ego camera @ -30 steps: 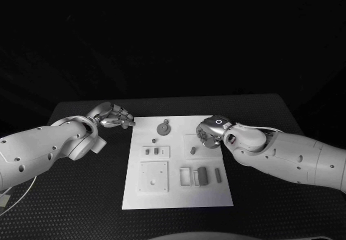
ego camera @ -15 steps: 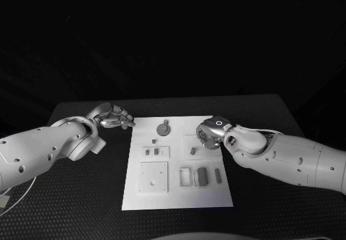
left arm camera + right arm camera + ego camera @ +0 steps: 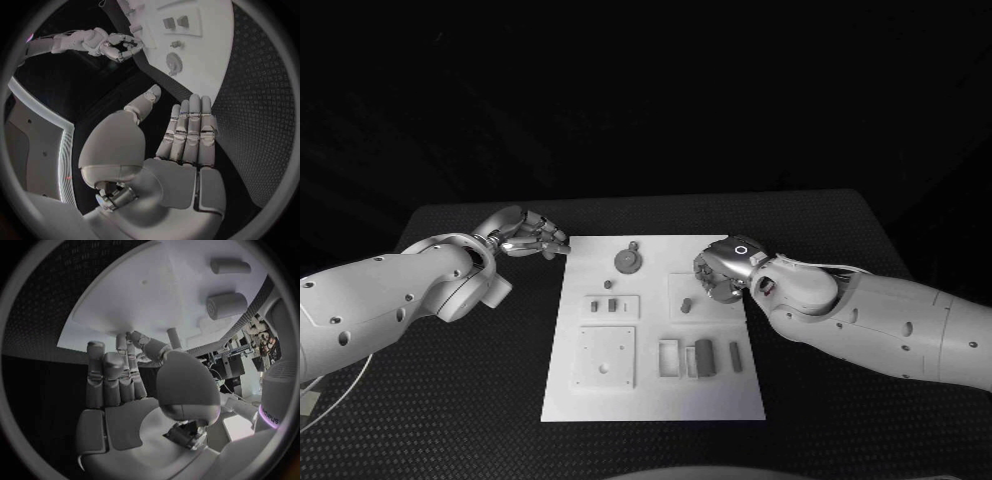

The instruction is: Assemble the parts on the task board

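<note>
The white task board [image 3: 661,385] lies in the middle of the black table. Grey parts sit on it: a round disc [image 3: 629,260] at the far end, a small peg [image 3: 687,298], and several slotted pieces [image 3: 704,352] near the front. My right hand [image 3: 723,271] hovers over the board's far right part, just beyond the peg [image 3: 174,336]; its thumb reaches toward the peg and it holds nothing. My left hand [image 3: 528,233] hangs off the board's far left corner. Its fingers [image 3: 189,127] are partly bent and empty.
A square plate [image 3: 607,355] and a smaller plate with two pieces [image 3: 610,305] take up the board's left side. Two stubby cylinders [image 3: 226,305] lie on the board [image 3: 125,290] nearer to me than my right hand. The black table [image 3: 473,390] surrounds the board.
My right hand has hardly moved over the board. The left hand has stayed in place.
</note>
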### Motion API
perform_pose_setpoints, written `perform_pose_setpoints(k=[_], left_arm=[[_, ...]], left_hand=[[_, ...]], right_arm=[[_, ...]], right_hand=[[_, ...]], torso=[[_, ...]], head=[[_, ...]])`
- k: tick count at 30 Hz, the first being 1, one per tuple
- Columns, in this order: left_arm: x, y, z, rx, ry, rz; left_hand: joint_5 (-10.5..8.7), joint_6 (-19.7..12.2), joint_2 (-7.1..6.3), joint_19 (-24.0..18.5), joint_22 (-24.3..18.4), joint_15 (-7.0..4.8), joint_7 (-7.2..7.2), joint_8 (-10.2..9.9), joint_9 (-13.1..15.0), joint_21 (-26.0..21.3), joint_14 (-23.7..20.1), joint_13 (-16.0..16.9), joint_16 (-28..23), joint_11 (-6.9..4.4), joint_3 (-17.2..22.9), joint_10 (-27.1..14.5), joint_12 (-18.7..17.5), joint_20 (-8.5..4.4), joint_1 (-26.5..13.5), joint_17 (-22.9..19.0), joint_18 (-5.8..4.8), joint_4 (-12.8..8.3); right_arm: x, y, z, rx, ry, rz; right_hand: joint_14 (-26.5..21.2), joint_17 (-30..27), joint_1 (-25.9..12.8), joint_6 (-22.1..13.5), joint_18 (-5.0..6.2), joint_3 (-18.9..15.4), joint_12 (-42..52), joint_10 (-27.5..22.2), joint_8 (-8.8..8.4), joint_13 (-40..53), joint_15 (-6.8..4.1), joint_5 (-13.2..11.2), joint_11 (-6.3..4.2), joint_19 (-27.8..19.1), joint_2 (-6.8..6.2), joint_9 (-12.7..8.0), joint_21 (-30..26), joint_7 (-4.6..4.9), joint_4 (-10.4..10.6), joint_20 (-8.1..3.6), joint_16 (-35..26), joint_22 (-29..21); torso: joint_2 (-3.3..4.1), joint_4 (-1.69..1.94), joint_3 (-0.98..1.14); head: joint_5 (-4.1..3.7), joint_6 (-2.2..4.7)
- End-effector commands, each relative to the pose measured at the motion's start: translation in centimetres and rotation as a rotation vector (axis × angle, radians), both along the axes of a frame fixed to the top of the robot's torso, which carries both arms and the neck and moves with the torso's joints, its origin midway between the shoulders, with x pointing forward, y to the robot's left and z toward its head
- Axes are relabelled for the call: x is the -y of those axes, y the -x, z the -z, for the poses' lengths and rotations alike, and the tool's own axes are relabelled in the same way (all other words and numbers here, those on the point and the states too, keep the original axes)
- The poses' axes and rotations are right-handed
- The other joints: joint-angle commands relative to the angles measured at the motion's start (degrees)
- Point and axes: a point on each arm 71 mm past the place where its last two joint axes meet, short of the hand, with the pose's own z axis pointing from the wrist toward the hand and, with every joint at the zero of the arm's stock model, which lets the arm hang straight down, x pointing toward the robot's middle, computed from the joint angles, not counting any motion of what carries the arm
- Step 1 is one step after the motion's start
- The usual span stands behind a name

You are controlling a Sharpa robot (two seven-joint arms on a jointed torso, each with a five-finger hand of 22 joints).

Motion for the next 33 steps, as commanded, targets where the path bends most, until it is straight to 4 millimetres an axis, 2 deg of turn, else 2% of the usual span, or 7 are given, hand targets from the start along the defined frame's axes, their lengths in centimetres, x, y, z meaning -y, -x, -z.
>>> perform_pose_setpoints(k=[1, 22, 28, 33], left_arm=[[0.2, 0.0, -0.1, 0.0, 0.001, 0.015], [0.2, 0.0, 0.0, 0.001, 0.0, 0.012], [0.3, -0.1, 0.0, 0.002, -0.001, 0.013], [0.4, -0.2, 0.0, 0.003, -0.001, 0.014]], left_hand=[[-0.19, -0.1, 0.03, 0.4, -0.1, -0.05, 0.21, 0.2, -0.1, 0.3, 0.3, -0.1, -0.4, 0.22, -0.3, 0.0, 0.0, -0.06, 0.5, 0.1, 0.66, 0.0], [-0.19, -0.2, -0.02, 0.5, -0.1, -0.09, 0.23, 0.2, -0.1, 0.3, 0.4, -0.1, -0.5, 0.24, -0.4, 0.0, 0.0, -0.12, 0.4, 0.3, 0.63, 0.0], [-0.19, -0.2, -0.04, 0.6, -0.2, -0.1, 0.23, 0.2, -0.1, 0.3, 0.4, -0.1, -0.5, 0.24, -0.4, -0.1, 0.0, -0.13, 0.5, 0.3, 0.61, 0.0], [-0.19, -0.2, -0.05, 0.6, -0.2, -0.1, 0.24, 0.2, -0.1, 0.2, 0.4, -0.2, -0.6, 0.25, -0.4, -0.1, 0.0, -0.15, 0.5, 0.4, 0.6, 0.0]], right_arm=[[-0.5, 0.2, -0.4, 0.02, -0.012, -0.027], [-0.9, 0.2, -3.0, 0.057, -0.072, -0.031], [-2.0, 0.8, -4.2, 0.065, -0.103, -0.062], [-3.9, 1.8, -4.7, 0.061, -0.133, -0.112]], right_hand=[[0.1, 0.1, 0.3, 0.6, 4.0, 0.1, 0.3, 0.4, 0.15, 0.1, -0.45, 0.2, -0.07, 0.1, -0.41, 0.5, 0.4, 0.17, -0.3, -0.29, 0.2, 1.1], [0.1, 0.1, 0.3, 0.7, 4.0, 0.2, 0.3, 0.6, 0.19, 0.1, -0.54, 0.2, -0.15, 0.2, -0.63, 0.6, 0.4, 0.12, -0.2, -0.33, 0.2, 1.0], [0.1, 0.2, 0.3, 0.7, 4.0, 0.2, 0.3, 0.7, 0.2, 0.1, -0.55, 0.2, -0.17, 0.2, -0.65, 0.6, 0.4, 0.11, -0.1, -0.34, 0.2, 1.0], [0.1, 0.2, 0.3, 0.7, 4.0, 0.2, 0.3, 0.7, 0.19, 0.1, -0.57, 0.2, -0.18, 0.3, -0.65, 0.6, 0.4, 0.11, -0.1, -0.34, 0.2, 1.0]], torso=[[0.01, -0.03, -0.01], [-0.03, 0.04, 0.0], [-0.06, -0.03, -0.04], [-0.06, 0.04, -0.05]], head=[[-0.01, 0.07], [0.04, 0.09], [0.08, 0.18], [0.64, 0.2]])
